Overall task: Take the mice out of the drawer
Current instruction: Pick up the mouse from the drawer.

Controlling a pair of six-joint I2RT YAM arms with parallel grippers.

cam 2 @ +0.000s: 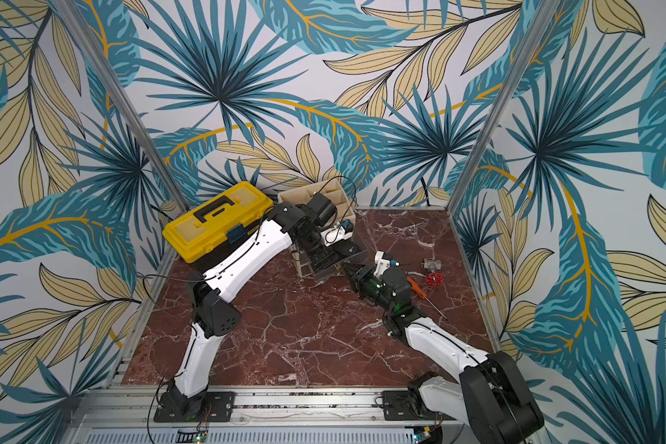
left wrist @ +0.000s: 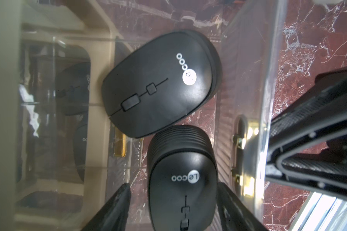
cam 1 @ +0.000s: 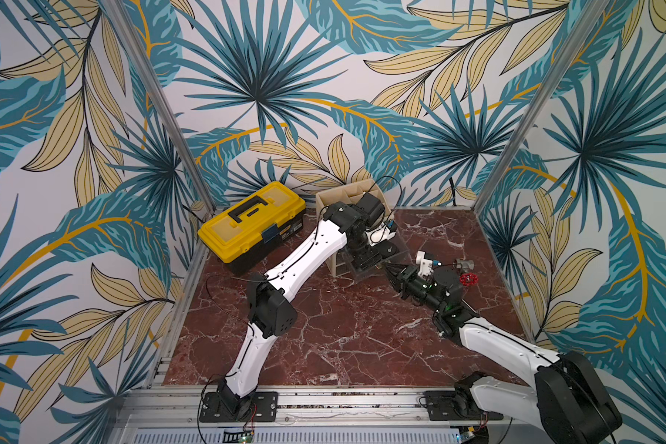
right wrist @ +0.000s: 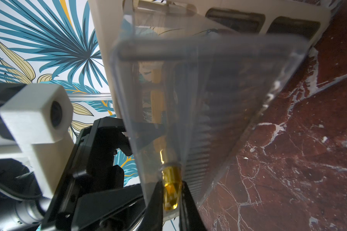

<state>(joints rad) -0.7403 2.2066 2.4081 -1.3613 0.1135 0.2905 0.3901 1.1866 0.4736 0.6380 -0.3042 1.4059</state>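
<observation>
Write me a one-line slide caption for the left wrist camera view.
Left gripper, open, straddles one black oval wireless mouse beside a second mouse in the clear plastic drawer.

2 mice point(left wrist: 158, 86) in drawer point(left wrist: 248, 60); toolbox point(cam 1: 252, 223) left of drawer unit point(cam 1: 347, 196).

Mouse count, left wrist view: 2 sharp (tilted mouse point(left wrist: 158, 84), straight mouse point(left wrist: 182, 180)), plus 2 behind plastic, unconfirmed (dim mouse shape point(left wrist: 73, 88), fainter mouse shape point(left wrist: 81, 152)). 1 clear drawer point(left wrist: 248, 80), 1 gold knob point(right wrist: 171, 190).

Both top views:
- 1 yellow toolbox point(cam 1: 252, 223), left of centre
- 1 beige drawer unit point(cam 1: 347, 196), centre
- 1 red valve wheel point(cam 1: 468, 279) and 1 grey fitting point(cam 1: 464, 264), right of centre
- 2 arms: left arm point(cam 1: 304, 253), right arm point(cam 1: 493, 342)

In a top view: 1 orange-handled screwdriver point(cam 2: 416, 287).
</observation>
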